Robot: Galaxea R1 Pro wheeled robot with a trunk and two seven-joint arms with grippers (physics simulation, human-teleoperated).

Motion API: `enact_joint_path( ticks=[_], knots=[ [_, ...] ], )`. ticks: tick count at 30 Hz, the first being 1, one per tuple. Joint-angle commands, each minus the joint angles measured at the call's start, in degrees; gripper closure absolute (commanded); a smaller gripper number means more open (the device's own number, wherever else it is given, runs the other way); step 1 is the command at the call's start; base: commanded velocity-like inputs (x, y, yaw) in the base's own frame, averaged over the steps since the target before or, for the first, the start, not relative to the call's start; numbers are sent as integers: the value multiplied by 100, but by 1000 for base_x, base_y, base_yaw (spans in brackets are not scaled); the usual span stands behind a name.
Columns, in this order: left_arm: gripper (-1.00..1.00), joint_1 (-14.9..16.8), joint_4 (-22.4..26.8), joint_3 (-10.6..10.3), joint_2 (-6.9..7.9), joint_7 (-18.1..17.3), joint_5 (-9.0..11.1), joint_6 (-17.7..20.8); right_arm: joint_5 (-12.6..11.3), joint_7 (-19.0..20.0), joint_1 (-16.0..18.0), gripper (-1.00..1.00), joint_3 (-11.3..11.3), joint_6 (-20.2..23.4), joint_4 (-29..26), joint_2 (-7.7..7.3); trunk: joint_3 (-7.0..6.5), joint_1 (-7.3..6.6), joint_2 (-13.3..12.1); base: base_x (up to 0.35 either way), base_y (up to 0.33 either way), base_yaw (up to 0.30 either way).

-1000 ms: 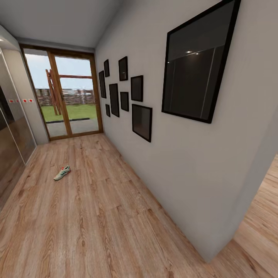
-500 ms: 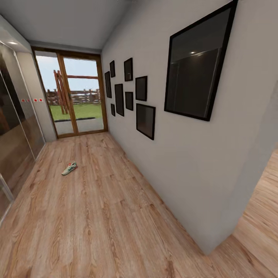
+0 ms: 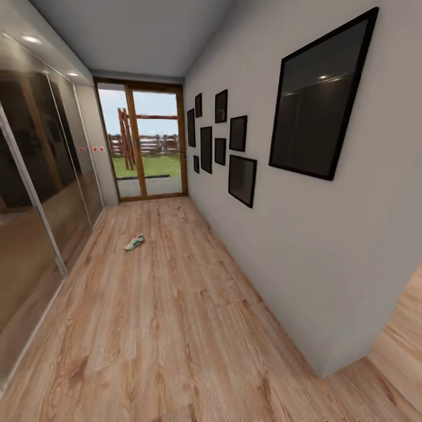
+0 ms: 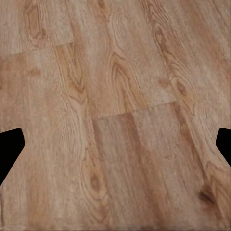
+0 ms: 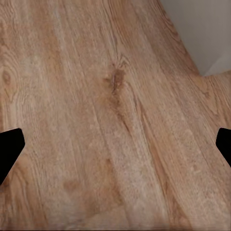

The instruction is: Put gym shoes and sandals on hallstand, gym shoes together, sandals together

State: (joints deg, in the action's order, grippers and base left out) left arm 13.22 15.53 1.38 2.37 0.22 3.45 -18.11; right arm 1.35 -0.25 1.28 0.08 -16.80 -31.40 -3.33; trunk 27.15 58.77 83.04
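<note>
One gym shoe (image 3: 134,242) lay on the floor (image 3: 176,328), left of centre in the head view, near the mirrored doors (image 3: 35,193). Left gripper (image 4: 115,144) and right gripper (image 5: 115,144) stood wide open, empty, above bare planks.

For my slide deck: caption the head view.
Corridor ahead: one gym shoe lies on the corridor floor before a glass door.
</note>
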Motion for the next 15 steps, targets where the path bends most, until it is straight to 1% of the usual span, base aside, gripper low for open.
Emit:
enact_joint_path(
  ticks=[1, 5, 7, 11, 15],
  knots=[
    [-100, 5, -6, -2, -1, 0, 37, -18, 14, -4, 2, -100, 1, -16, 2, -1, 8, -4, 3, -312, -125, 274],
    [-100, 5, -6, 9, 4, 12, 50, -13, 14, -6, 2, -100, 1, -16, 2, -1, 17, -4, 3, -265, -115, 274],
    [-100, 5, -6, 44, 6, 25, 91, -17, 14, -8, 1, -100, 1, -16, 2, -1, 22, -4, 3, -146, -63, 274],
    [-100, 5, -5, 139, 8, 36, 176, -24, 14, -10, 3, -100, 1, -16, 2, -1, 31, -4, 3, -64, -28, 274],
    [-100, 5, -2, 167, 4, 38, 201, -25, 14, -10, 3, -100, 1, -16, 2, -1, 41, -4, 3, -20, -9, 274]
  ],
)
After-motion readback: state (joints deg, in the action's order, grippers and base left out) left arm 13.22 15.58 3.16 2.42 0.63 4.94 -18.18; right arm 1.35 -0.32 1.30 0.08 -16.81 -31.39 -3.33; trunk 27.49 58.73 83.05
